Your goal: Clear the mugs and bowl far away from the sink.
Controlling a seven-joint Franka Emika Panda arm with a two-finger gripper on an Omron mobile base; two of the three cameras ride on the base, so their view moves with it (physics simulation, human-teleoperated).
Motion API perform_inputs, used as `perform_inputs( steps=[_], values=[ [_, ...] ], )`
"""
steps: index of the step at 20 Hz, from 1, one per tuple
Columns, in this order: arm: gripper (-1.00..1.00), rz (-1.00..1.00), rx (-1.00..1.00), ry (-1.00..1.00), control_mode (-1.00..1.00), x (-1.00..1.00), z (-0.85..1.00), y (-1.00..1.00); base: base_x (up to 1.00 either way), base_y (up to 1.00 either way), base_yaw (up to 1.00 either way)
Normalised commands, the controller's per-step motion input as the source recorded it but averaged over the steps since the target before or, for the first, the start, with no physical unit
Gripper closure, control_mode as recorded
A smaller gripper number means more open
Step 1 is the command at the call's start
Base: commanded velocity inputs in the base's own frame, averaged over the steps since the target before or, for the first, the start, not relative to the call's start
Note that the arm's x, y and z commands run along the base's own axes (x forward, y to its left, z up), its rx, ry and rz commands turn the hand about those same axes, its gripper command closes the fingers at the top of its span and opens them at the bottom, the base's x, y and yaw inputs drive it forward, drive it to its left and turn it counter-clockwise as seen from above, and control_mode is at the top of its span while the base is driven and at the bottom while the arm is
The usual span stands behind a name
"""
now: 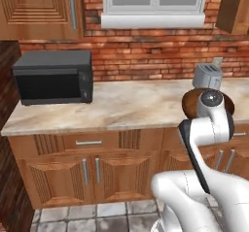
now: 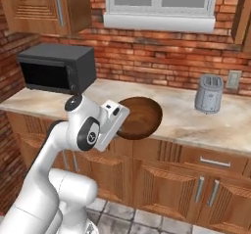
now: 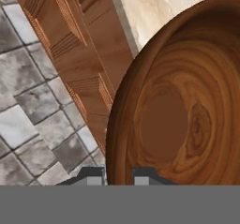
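Observation:
The bowl (image 2: 143, 117) is wide, shallow and dark brown with a wood grain. It hangs tipped on its side at the counter's front edge, its hollow facing the hand camera. My gripper (image 3: 118, 176) is shut on the bowl's (image 3: 178, 120) rim, with one dark finger tip on each side of the rim. In the left base view my own forearm covers most of the bowl (image 1: 193, 103). The mugs and the sink are out of view.
A black microwave (image 1: 53, 76) stands at the left end of the marble counter (image 1: 121, 107). A silver toaster (image 2: 209, 93) stands by the brick wall to the right. Wooden cabinet doors (image 2: 162, 184) lie below the counter, and grey floor tiles (image 3: 28, 101) below them.

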Motion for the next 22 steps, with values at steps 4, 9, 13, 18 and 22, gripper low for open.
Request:
perform_inputs(
  steps=[4,9,13,18,22],
  values=[
    [1.00,0.00,0.00,0.00,1.00,0.00,0.00,0.00,0.77,0.40,0.02],
    [1.00,0.00,0.00,0.00,1.00,0.00,0.00,0.00,0.88,0.03,0.10],
    [1.00,0.00,0.00,0.00,1.00,0.00,0.00,0.00,0.78,0.07,0.07],
    [1.00,0.00,0.00,0.00,1.00,0.00,0.00,0.00,0.52,0.10,0.03],
    [1.00,0.00,0.00,0.00,-1.00,0.00,0.00,0.00,0.01,0.00,0.00]
  ],
)
